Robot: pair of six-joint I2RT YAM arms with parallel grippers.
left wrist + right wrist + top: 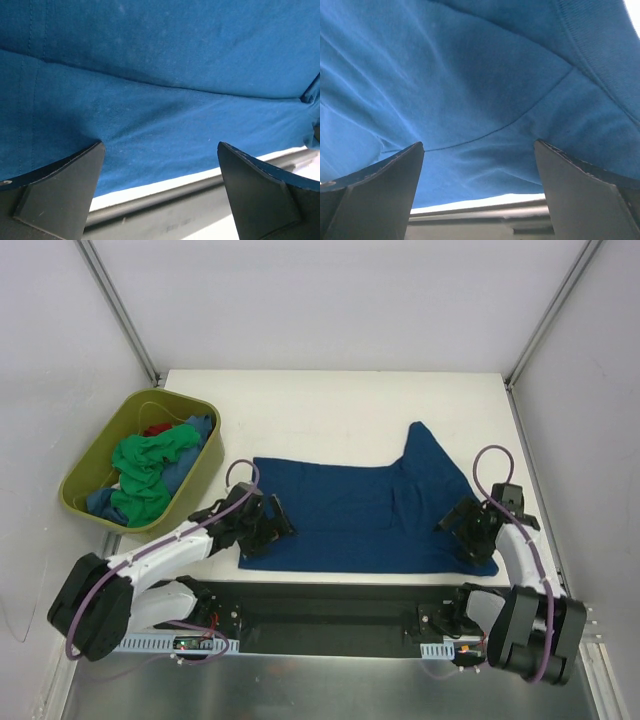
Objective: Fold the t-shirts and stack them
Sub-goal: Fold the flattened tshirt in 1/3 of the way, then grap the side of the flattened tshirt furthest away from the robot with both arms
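Left gripper (160,146) fingers (60,192) are spread wide over near edge of blue t-shirt (350,515); nothing is gripped. Right gripper (479,145) is spread likewise; contact cannot be told.

left end effector (262,523): black fingers spread wide apart, angled downward
right end effector (466,528): black fingers spread wide apart, angled downward

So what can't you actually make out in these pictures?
Top view: how many garments lie in the tub; the green shirt on top covers them.
Top view: patches of the blue t-shirt under both arms' open jaws; the wrists cover them.
Wrist views: the whole t-shirt; the frame edges cut it off, and only close cloth shows.
All views: whether the jaws touch the cloth.
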